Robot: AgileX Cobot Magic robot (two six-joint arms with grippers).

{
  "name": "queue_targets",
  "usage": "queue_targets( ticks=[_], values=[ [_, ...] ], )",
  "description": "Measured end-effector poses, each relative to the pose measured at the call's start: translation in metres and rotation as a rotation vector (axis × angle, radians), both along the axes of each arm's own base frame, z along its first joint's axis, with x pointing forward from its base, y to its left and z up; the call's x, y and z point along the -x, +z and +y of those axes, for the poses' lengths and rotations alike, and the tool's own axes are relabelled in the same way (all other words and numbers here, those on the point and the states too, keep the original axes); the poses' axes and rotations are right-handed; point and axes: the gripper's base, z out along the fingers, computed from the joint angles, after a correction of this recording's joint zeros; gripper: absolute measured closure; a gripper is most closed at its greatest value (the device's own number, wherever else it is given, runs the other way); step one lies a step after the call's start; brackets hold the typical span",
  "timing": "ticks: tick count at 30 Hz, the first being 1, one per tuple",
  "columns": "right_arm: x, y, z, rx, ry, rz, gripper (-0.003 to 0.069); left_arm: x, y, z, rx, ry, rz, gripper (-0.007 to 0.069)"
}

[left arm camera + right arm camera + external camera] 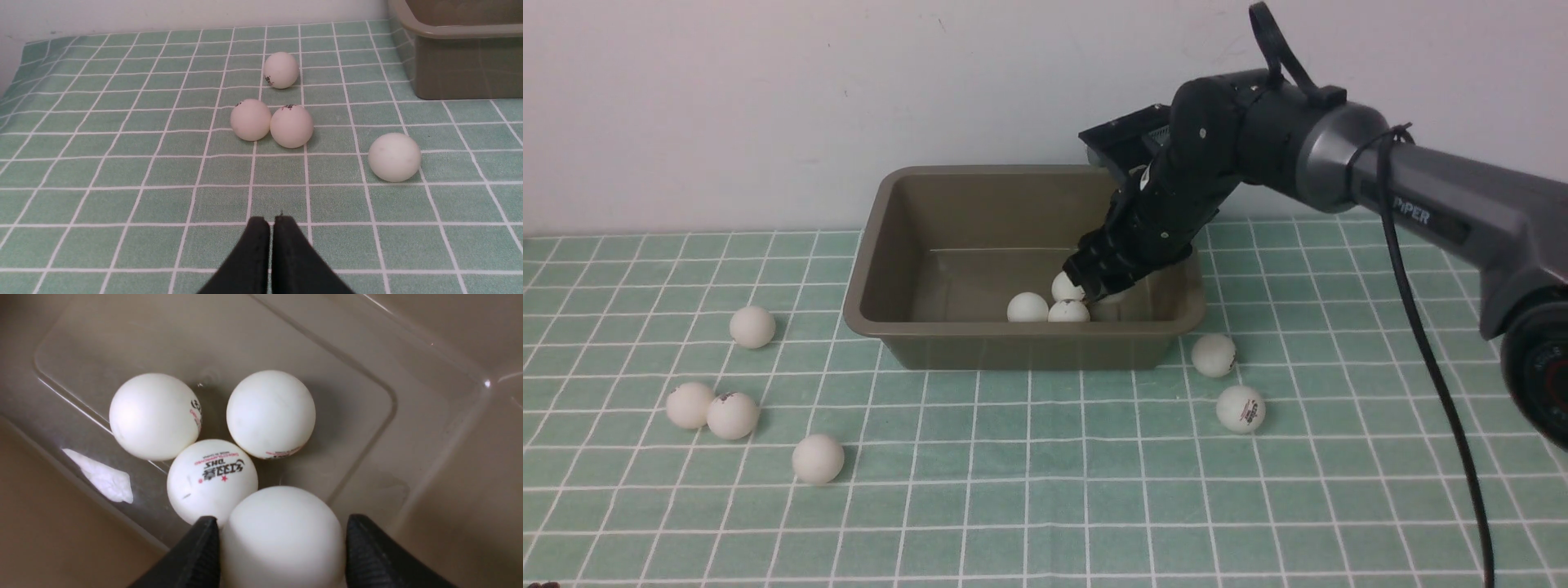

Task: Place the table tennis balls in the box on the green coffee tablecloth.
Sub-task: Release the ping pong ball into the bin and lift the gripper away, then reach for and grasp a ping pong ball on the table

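Jaws of the right gripper (282,522) are clamped on one white table tennis ball (282,547), a black pad on each side of it, low inside the box (882,212) — an olive-brown tub standing on the green coffee tablecloth (1045,506). Three more balls (270,414) lie clustered on the box floor just ahead of the held one; the nearest looks to be touching it.

The step in hand appears to be the drop. The next move calls only for the jaws to part so the ball falls the short way to the floor, then for the arm to lift out without clipping the rim.

That arm (1421,196) reaches in from the right of the front view, its wrist bent steeply down over the box's right end.

Meanwhile the left gripper (271,222) hangs low over the cloth, jaws pressed together and holding nothing. Four loose balls (394,157) lie ahead of it, two of them touching. Two more (1241,408) lie near the box's right front corner — six left to gather.
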Motion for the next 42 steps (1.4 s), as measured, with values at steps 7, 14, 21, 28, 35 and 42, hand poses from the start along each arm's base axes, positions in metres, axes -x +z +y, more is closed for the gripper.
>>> queue_targets(
  ticks=[7,14,21,28,35,42],
  values=[
    [-0.001,0.008,0.001,-0.003,0.003,-0.003,0.03,0.0,0.0,0.0,0.0,0.0,0.0,0.0629],
    [-0.004,0.031,0.003,-0.022,0.009,-0.037,0.0297,0.0,0.0,0.0,0.0,0.0,0.0,0.0629],
    [-0.002,0.031,0.002,-0.009,0.014,-0.011,0.0271,0.0,0.0,0.0,0.005,0.002,0.0,0.0629],
    [-0.002,0.028,0.002,-0.004,0.014,-0.003,0.026,0.0,0.0,0.0,0.005,0.002,0.0,0.0629],
    [-0.001,0.063,-0.005,0.066,0.029,-0.03,0.0258,0.0,0.0,0.0,0.005,0.002,0.0,0.0629],
    [0.009,0.158,-0.069,0.034,-0.087,-0.208,0.0258,0.0,0.0,0.0,0.005,0.002,0.0,0.0629]
  ],
)
